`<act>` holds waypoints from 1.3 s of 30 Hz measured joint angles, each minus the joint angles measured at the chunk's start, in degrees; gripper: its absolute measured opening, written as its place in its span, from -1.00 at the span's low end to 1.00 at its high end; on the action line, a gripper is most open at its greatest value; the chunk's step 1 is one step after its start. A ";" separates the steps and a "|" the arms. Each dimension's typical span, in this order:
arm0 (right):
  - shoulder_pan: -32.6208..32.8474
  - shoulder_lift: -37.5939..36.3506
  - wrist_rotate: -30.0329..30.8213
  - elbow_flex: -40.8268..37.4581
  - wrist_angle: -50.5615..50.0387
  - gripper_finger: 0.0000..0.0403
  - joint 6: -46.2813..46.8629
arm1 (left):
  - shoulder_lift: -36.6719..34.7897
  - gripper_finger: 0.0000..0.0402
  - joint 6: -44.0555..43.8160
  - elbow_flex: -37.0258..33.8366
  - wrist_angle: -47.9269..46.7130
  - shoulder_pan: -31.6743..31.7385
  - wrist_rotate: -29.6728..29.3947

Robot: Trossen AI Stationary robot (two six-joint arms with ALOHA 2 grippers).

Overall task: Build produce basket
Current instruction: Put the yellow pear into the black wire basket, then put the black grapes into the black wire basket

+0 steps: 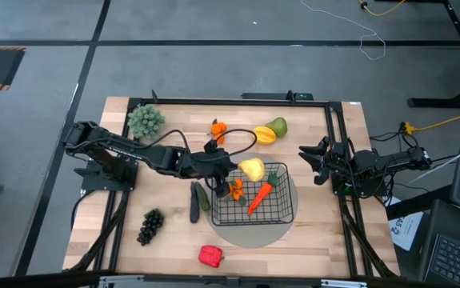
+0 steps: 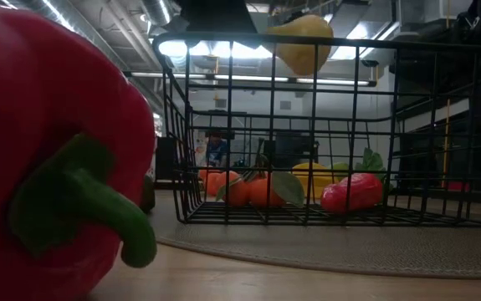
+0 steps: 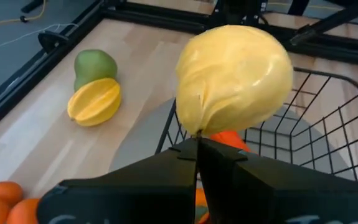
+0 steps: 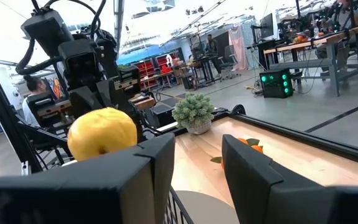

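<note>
My left gripper (image 1: pixel 240 169) reaches in from the table's left and is shut on a yellow fruit (image 1: pixel 252 169), also seen in the left wrist view (image 3: pixel 235 78). The fruit hangs over the far-left rim of the black wire basket (image 1: pixel 282 210), high in the low view (image 2: pixel 303 42). In the basket lie an orange carrot (image 1: pixel 260 198) and an orange cluster (image 1: pixel 236 190). My right gripper (image 1: pixel 311 157) waits open at the table's right side, and its view shows the yellow fruit (image 4: pixel 102 132). My left gripper pinches the yellow fruit by its narrow, puckered end (image 3: pixel 198 129) between the two fingertips (image 3: pixel 185 152). The fingers come from the table's left, slanting downward. The fruit is lifted clear and sticks out past the fingertips above the basket's rim (image 3: pixel 172 127).
The basket stands on a grey round disc (image 1: pixel 250 237). On the table lie a cucumber (image 1: pixel 204 198), eggplant (image 1: pixel 194 202), grapes (image 1: pixel 150 226), red pepper (image 1: pixel 210 255), another orange cluster (image 1: pixel 218 128), a yellow star fruit (image 1: pixel 264 135) and a green fruit (image 1: pixel 278 126). A potted plant (image 1: pixel 145 122) stands far left.
</note>
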 joint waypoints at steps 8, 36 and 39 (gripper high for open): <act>-0.02 0.00 0.01 0.01 0.00 -0.35 -0.01 | 0.00 -1.00 0.30 0.00 0.95 0.00 0.02; -0.01 0.00 0.00 0.01 0.00 -0.35 -0.02 | 0.00 -0.56 -1.17 0.00 -2.56 -0.69 -0.39; 0.00 0.00 0.00 0.01 0.00 -0.35 0.04 | -1.01 -0.56 -3.66 0.00 -7.45 -2.20 -0.65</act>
